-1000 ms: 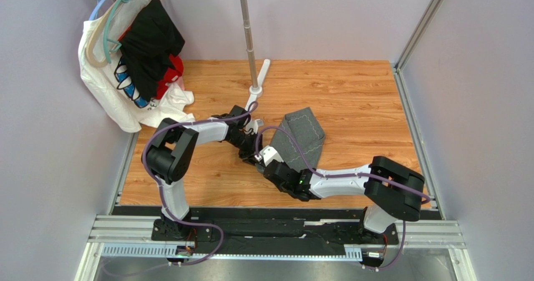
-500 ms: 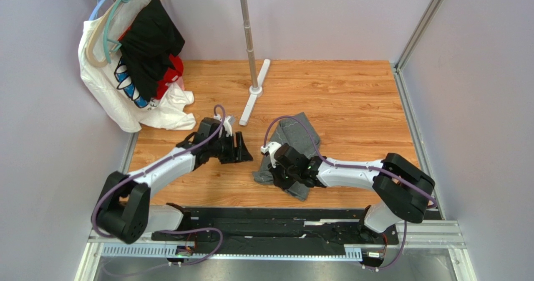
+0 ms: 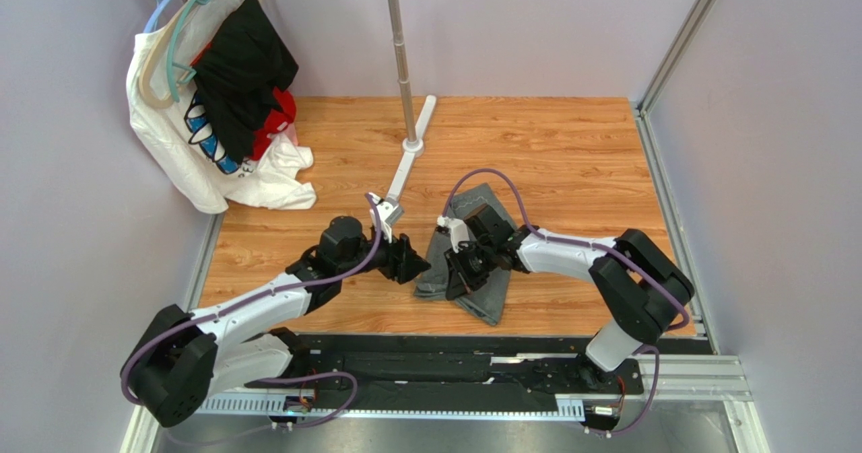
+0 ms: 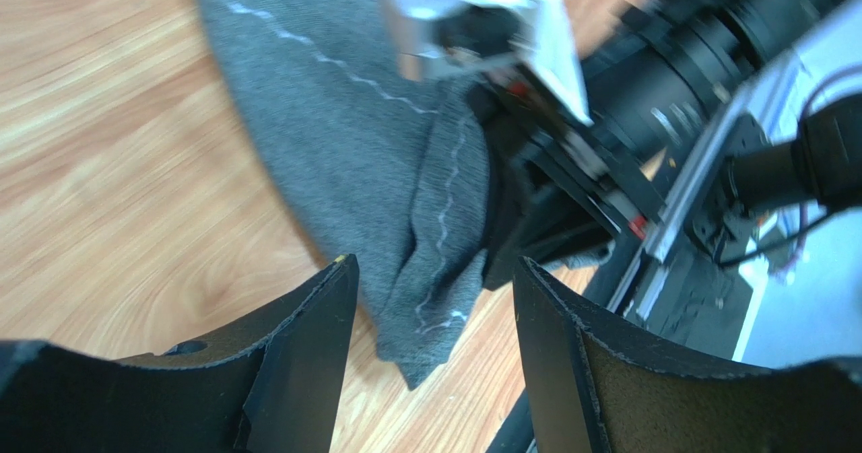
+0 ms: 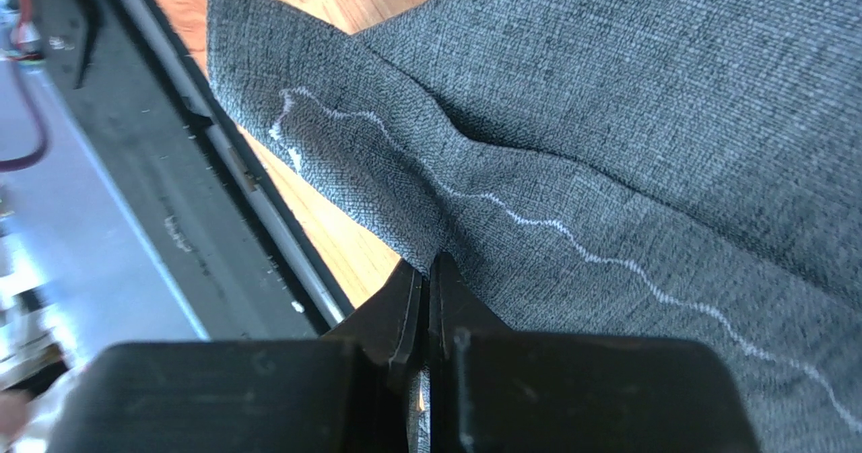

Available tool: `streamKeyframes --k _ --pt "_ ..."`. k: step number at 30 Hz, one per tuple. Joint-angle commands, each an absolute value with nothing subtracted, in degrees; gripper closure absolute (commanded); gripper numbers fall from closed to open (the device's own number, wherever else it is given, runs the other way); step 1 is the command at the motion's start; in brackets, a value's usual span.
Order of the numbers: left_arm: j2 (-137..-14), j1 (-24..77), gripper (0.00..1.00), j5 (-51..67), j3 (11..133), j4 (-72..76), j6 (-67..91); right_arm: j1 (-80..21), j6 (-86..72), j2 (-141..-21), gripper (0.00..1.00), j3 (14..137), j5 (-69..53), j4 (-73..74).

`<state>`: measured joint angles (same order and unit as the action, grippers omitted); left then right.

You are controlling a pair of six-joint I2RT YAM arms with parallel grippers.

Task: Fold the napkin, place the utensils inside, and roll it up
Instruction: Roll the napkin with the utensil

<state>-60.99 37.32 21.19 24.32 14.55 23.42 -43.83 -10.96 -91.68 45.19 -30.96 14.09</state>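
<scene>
The napkin [image 3: 488, 293] is a dark grey cloth with a pale stitched line, bunched on the wooden table right of centre. It also shows in the left wrist view [image 4: 384, 140] and the right wrist view [image 5: 648, 120]. My right gripper [image 3: 457, 274] is shut on a fold of the napkin; its jaws pinch the cloth [image 5: 430, 271]. My left gripper [image 3: 413, 265] is open and empty, just left of the napkin's near corner [image 4: 430, 312], which lies below its fingers without touching them. No utensils are in view.
A metal stand [image 3: 402, 59] rises at the back with its white foot [image 3: 405, 165] on the table. White, black and red clothes [image 3: 228, 100] hang on hangers at the back left. A black rail [image 3: 435, 357] runs along the near edge.
My left arm has risen and turned, and its gripper now faces the napkin. My right gripper has pulled the napkin into a bunch, then shifted a little back.
</scene>
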Motion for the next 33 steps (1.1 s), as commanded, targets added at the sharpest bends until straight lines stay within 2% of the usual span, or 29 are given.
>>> streamKeyframes --k 1,5,11,33 --pt "-63.7 38.6 0.33 28.0 24.4 27.1 16.5 -41.2 -9.1 -95.0 1.00 48.9 -41.6 16.5" --pt "-67.7 39.5 0.34 33.1 25.0 29.7 13.8 -39.5 -8.5 -97.6 1.00 49.9 -43.3 16.6" --pt "-75.0 42.4 0.34 34.5 26.3 31.6 12.1 -37.0 -8.2 -99.9 1.00 51.1 -46.4 16.8" --pt "-81.1 48.0 0.34 23.9 26.4 32.4 8.0 -34.3 -6.6 -104.9 1.00 52.2 -50.1 16.7"
